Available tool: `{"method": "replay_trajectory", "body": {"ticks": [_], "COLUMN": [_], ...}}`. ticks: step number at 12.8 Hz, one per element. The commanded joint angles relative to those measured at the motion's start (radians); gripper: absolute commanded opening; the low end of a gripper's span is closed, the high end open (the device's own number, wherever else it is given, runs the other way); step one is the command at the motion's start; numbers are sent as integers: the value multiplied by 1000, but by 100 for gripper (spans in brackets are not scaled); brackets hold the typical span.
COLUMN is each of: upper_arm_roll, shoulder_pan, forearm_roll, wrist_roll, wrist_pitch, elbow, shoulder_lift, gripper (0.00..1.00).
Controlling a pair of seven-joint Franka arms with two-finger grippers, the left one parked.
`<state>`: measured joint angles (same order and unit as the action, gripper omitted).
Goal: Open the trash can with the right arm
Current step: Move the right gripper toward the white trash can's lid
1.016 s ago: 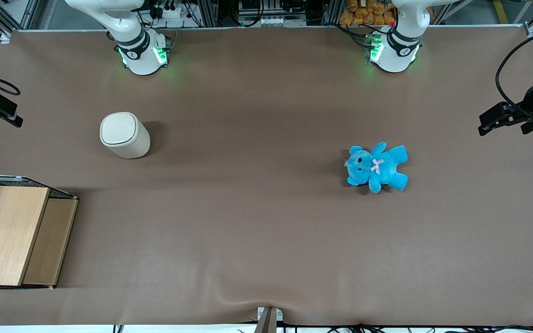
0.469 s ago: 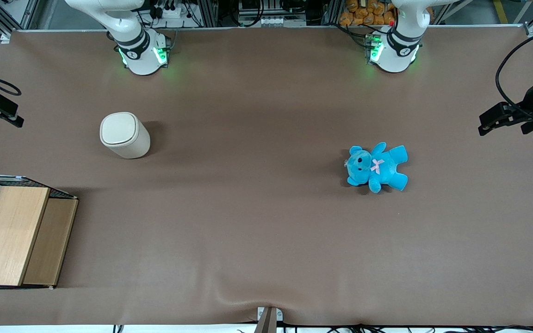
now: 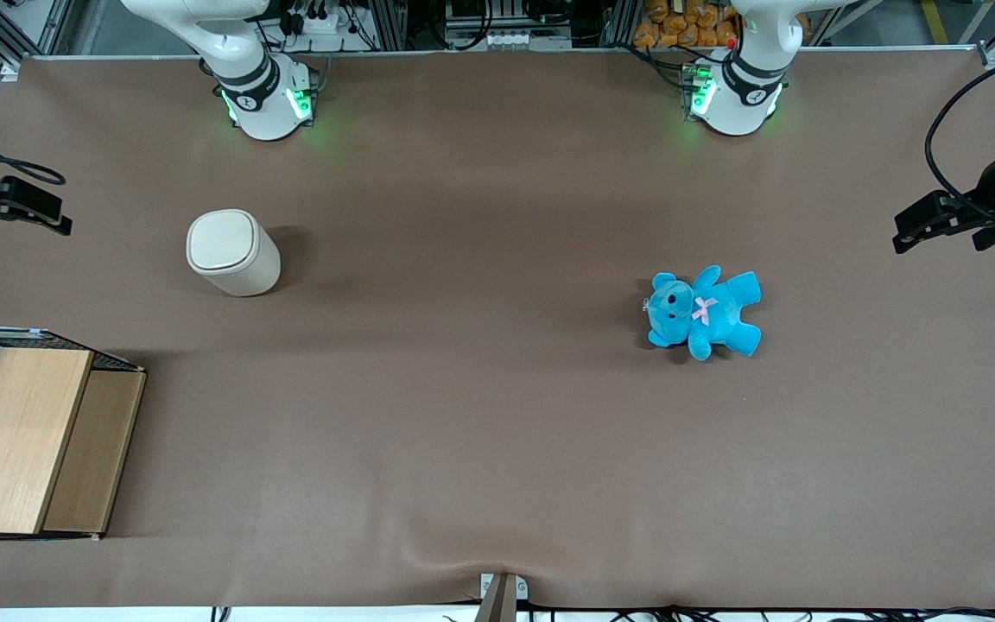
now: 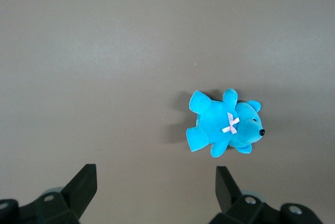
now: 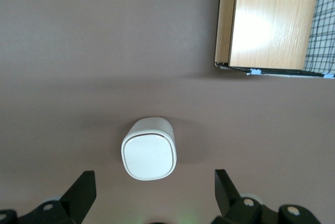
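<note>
Trash can (image 3: 232,252) upright near the bench's (image 3: 497,432) working-arm end, lid shut; gripper (image 5: 152,195) spread wide above it, apart. Light, slick plastic, likely tippy; press the lid's edge

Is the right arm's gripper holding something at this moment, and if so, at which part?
Nothing is held. The gripper is open, up in the air above the trash can, whose lid is closed and untouched.

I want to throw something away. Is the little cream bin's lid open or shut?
Shut: the cream plastic trash can's pale lid lies flat. The open black gripper hangs apart from it.
</note>
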<state>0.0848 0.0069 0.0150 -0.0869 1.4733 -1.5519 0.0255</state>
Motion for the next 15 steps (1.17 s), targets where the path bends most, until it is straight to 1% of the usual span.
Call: {"method": "replay_trajectory", "body": {"ticks": [1,4,6,7,9,12,14,15], "upper_arm_roll": [7,6,6,6,6,7,7,7], "shoulder_pan": [10,10,10,10,11,11,10,8], "forearm_roll": [-7,-7,-7,-7,-7,-7,-7,-7], "wrist_roll": [7,7,7,7,7,7,6,6], "wrist_pitch": [1,42,90,119,174,190,193,200], "elbow": [-56,-141,-215,-259,-347,-419,-453,-474], "shoulder_lift": [-21,-48,-73,-93,-133,-157,-157,-159], "gripper": [100,100,84,78,64,31,18,15]}}
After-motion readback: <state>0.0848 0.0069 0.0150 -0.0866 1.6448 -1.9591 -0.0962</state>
